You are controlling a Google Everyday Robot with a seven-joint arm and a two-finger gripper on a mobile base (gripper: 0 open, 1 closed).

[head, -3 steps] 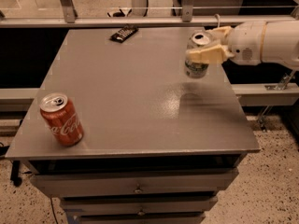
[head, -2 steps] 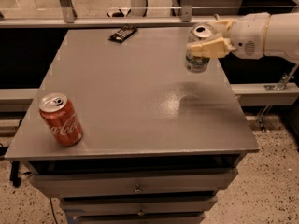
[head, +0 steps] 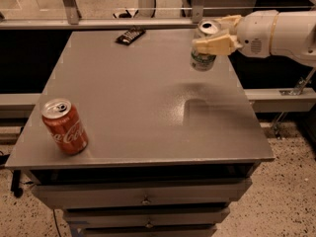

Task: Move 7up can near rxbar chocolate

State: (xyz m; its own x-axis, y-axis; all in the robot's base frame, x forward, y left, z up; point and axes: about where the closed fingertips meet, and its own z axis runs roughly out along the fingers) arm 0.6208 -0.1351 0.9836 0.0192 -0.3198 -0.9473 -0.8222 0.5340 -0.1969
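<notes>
In the upper right of the frame the gripper was clamped around the middle of the 7up can, which hung upright and appeared clear of the table. The can looked light, smooth and thin-walled, so a mid-body hold with a modest squeeze seemed right, since more might dent it. The rxbar chocolate lay flat near the upper centre, well apart from the can. A red cola can stood at lower left.

7up can in jaws, rxbar apart

Lab workbench, gripper above, holding 7up can
</notes>
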